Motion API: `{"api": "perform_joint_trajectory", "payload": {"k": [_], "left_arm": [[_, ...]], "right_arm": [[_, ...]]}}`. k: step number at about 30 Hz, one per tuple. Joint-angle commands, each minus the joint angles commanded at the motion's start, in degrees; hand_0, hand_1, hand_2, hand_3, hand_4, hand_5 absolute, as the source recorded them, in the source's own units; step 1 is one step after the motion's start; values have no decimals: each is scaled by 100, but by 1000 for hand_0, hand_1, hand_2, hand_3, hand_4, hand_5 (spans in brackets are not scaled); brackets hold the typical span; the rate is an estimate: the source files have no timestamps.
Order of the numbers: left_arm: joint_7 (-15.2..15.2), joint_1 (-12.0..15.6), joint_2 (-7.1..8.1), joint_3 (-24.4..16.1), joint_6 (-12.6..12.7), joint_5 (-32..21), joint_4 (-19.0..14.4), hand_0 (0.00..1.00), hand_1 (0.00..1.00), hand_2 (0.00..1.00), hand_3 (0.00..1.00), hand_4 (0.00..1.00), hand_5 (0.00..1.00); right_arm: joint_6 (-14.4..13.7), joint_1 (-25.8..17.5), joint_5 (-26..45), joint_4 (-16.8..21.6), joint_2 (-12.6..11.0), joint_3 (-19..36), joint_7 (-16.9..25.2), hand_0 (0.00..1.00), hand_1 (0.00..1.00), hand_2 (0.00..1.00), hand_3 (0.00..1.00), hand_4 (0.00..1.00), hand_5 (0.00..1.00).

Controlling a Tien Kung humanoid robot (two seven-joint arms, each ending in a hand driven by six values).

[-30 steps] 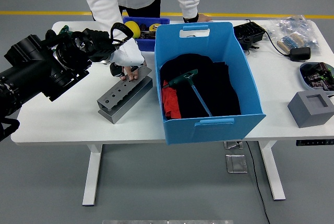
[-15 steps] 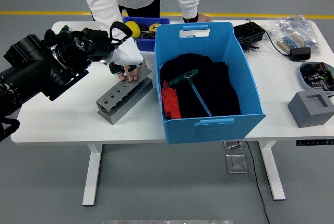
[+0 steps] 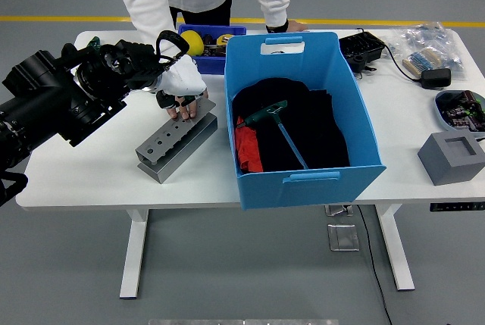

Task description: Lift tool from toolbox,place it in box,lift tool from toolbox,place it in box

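Observation:
The grey metal tool holder (image 3: 170,143) lies at an angle on the table, left of the big blue box (image 3: 303,181). A person's hand (image 3: 184,105) in a white sleeve presses on the holder's far end. My left hand (image 3: 140,64) hovers in front of that sleeve, above the holder's far end; its grip is hidden by the black parts and its white shell. In the blue box a teal T-handle tool (image 3: 276,124) lies on black cloth beside something red (image 3: 247,151). My right arm is out of view.
A small blue bin (image 3: 212,60) with yellow items stands behind the holder. At the right are a black device (image 3: 361,48), plastic bags (image 3: 428,45), a parts tray (image 3: 462,107) and a grey foam block (image 3: 453,157). The person stands at the far side.
The grey holder has slid a little to the left under the person's hand. My left hand has shifted slightly up and left.

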Motion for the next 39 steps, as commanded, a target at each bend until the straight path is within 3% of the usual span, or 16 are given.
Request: {"api": "perform_joint_trajectory", "payload": {"k": [4, 5, 10, 11, 16, 17, 22, 23, 28, 29, 34, 35, 39], "left_arm": [[-32, 8, 0, -23, 0, 0, -3, 874, 536, 411, 428, 818, 114], [-46, 8, 0, -32, 4, 0, -2, 841, 467, 359, 377, 986, 192], [-80, 14, 11, -55, 22, 0, -2, 841, 467, 359, 377, 986, 192], [-86, 15, 14, -60, 24, 0, 1, 704, 366, 300, 298, 998, 226], [-116, 27, 23, -87, 27, 0, 6, 704, 366, 300, 298, 998, 226], [-121, 30, 23, -92, 29, 0, 4, 590, 301, 265, 260, 998, 230], [-134, 36, 26, -113, 22, 0, 1, 590, 301, 265, 260, 998, 230], [-133, 36, 29, -113, 24, 0, 2, 458, 241, 222, 211, 986, 223], [-149, 39, 45, -115, 103, 0, 18, 458, 241, 222, 211, 986, 223], [-156, 43, 47, -118, 130, 0, 21, 364, 189, 185, 182, 968, 216], [-177, 69, 53, -134, 233, 0, 34, 364, 189, 185, 182, 968, 216], [-193, 76, 56, -136, 289, 0, 38, 290, 135, 140, 135, 908, 212], [-246, 98, 66, -143, 454, 0, 42, 290, 135, 140, 135, 908, 212]], "right_arm": [[3, -6, -20, 0, 1, 14, -7, 651, 645, 730, 625, 921, 692], [4, -5, -22, -1, 1, 15, -8, 652, 645, 730, 625, 920, 691], [7, -1, -11, -2, -2, 3, -1, 652, 645, 730, 625, 920, 691], [8, 0, -6, -2, -3, -2, 1, 651, 646, 729, 624, 919, 689], [7, 6, 20, -3, -3, -21, 11, 651, 646, 729, 624, 919, 689], [7, 6, 24, -3, -3, -24, 11, 651, 645, 730, 624, 918, 689], [7, 3, 7, -5, -1, -9, 6, 651, 645, 730, 624, 918, 689], [7, 2, 2, -6, 0, -4, 4, 651, 644, 730, 624, 918, 689], [9, -3, -15, -7, 2, 6, 1, 651, 644, 730, 624, 918, 689], [9, -5, -12, -7, 2, 3, 1, 651, 644, 730, 624, 918, 688], [7, -11, 15, -6, 3, -11, 7, 651, 644, 730, 624, 918, 688], [6, -13, 20, -6, 3, -14, 9, 651, 644, 729, 624, 918, 687], [6, -20, 24, -5, 3, -12, 10, 651, 644, 729, 624, 918, 687]]}}
